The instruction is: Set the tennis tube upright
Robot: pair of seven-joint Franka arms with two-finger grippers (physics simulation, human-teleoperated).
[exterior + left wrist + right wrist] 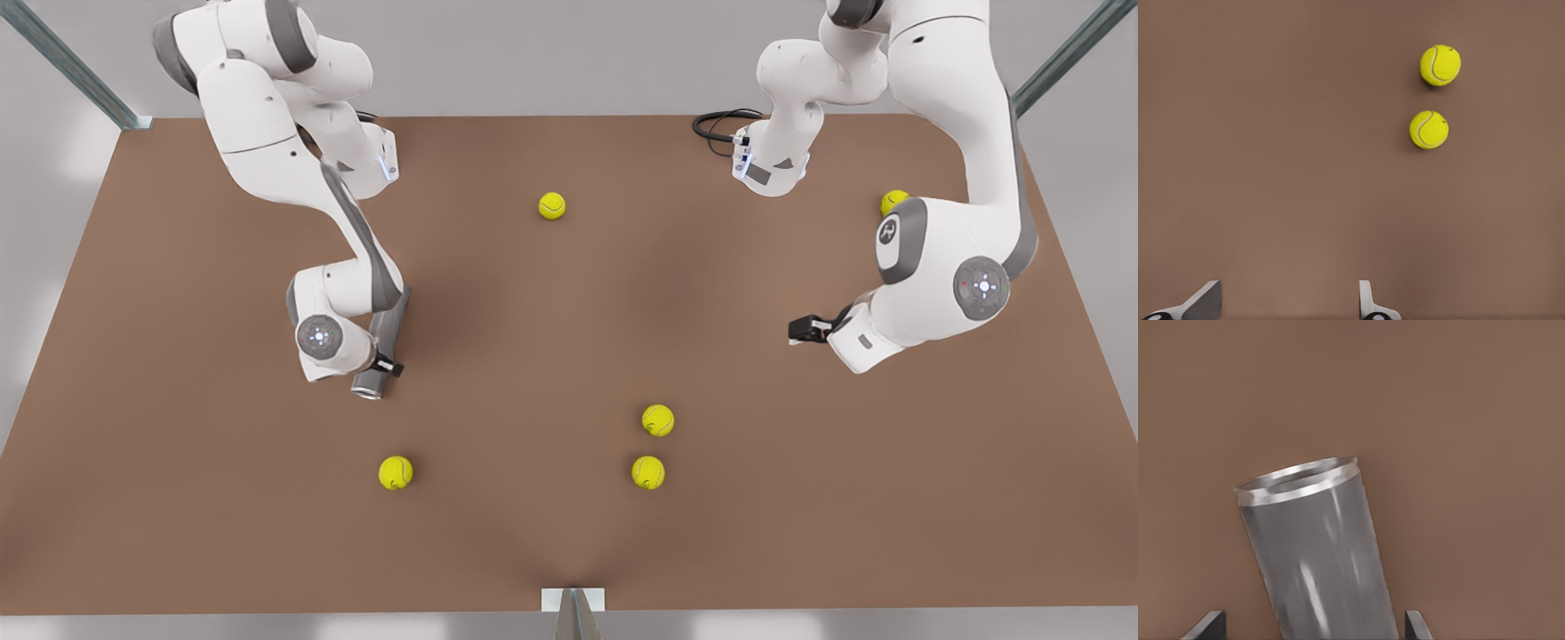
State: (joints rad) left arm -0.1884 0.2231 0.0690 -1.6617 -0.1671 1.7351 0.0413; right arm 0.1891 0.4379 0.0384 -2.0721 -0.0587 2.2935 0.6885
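Front view: the tennis tube lies tilted rather than upright near the front view's left, under the wrist of your right gripper, its silvery rim pointing toward the near edge of the table. Your left gripper waits low at the front view's right, well apart from the tube. Five tennis balls sit loose on the table, the nearest close to the rim end; judge your swing so the tube clears it. Left wrist view: the left gripper is parted and holds nothing, with two balls beyond it. Right wrist view: the right gripper is spread wide astride the tube, with a gap showing on one side, so a firm hold is not confirmed. Close squarely on the body before you rotate, and set the plain end down flat. The mouth is seen at a shallow angle; its contents cannot be made out
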